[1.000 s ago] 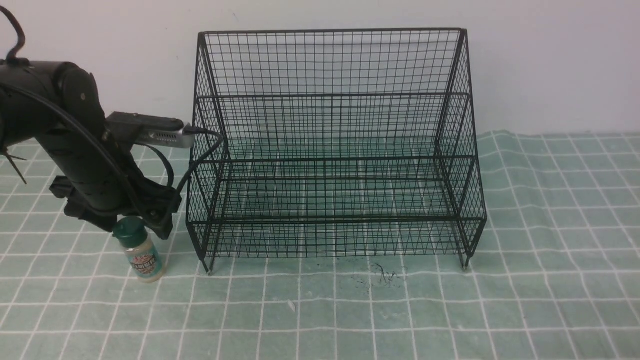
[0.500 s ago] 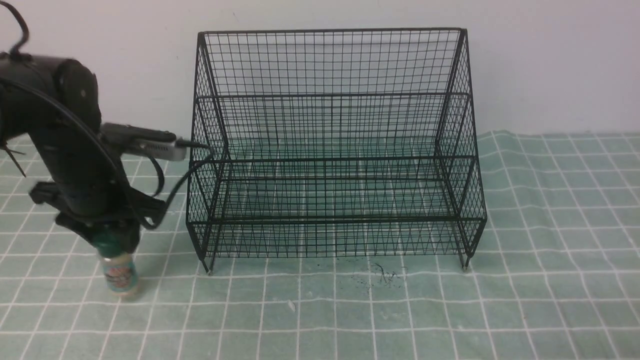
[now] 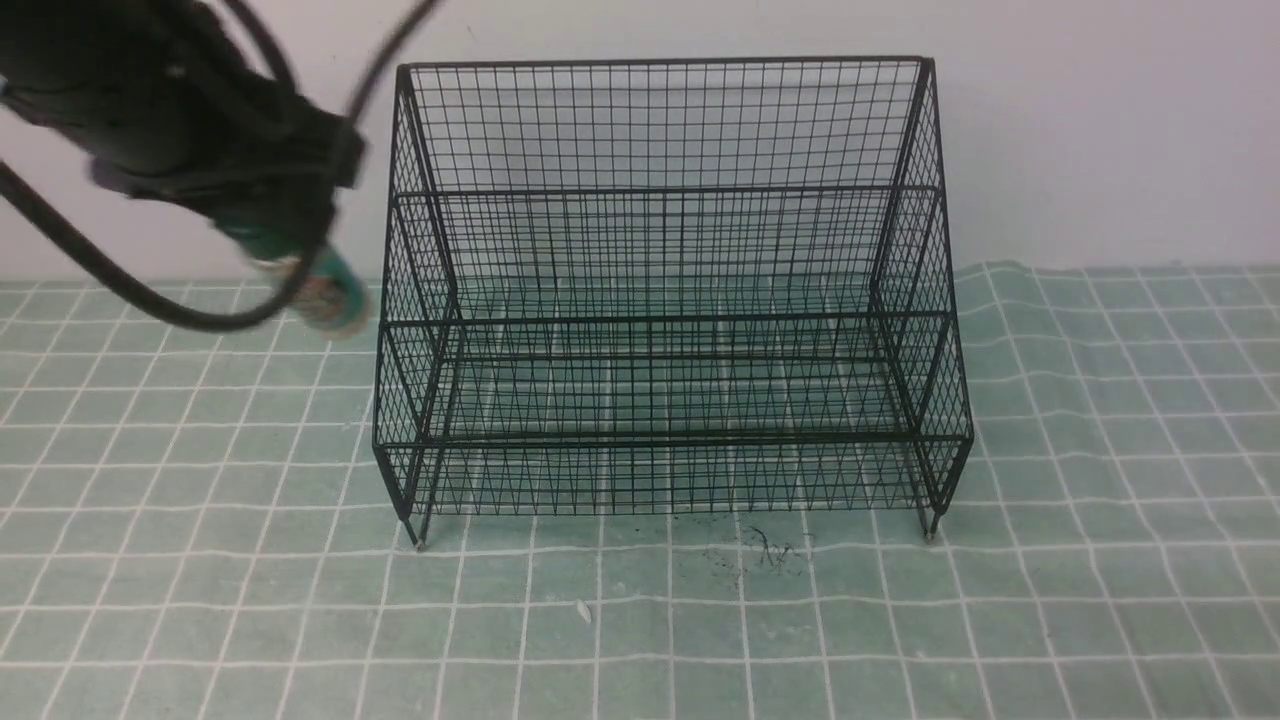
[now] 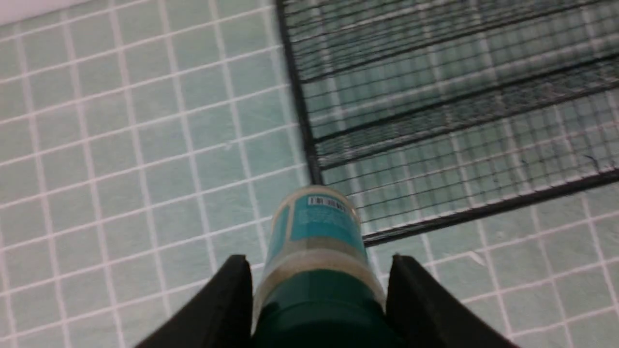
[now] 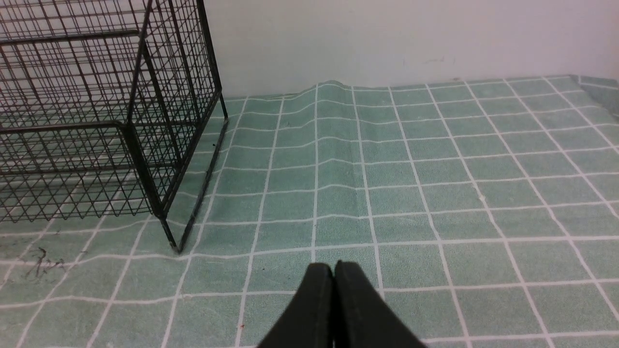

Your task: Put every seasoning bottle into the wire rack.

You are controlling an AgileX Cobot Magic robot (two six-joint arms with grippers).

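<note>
My left gripper (image 3: pixel 265 235) is shut on the seasoning bottle (image 3: pixel 322 288) by its dark green cap and holds it tilted in the air, just outside the left side of the wire rack (image 3: pixel 660 300), at middle-tier height. In the left wrist view the bottle (image 4: pixel 314 241) sits between my black fingers (image 4: pixel 232 295), its teal label pointing at the rack's corner (image 4: pixel 309 159). The rack holds nothing. My right gripper (image 5: pixel 333 268) is shut and empty, low over the cloth to the right of the rack (image 5: pixel 96 121); it does not show in the front view.
A green cloth with a white grid (image 3: pixel 1100 500) covers the table and has a ripple near the wall (image 5: pixel 333 87). A white wall (image 3: pixel 1100 120) stands close behind the rack. Dark scribble marks (image 3: pixel 765 550) lie on the cloth before the rack.
My left gripper has lifted the bottle off the cloth, up and to the right, from the table at front left to beside the rack's left side. The bottle now tilts.
</note>
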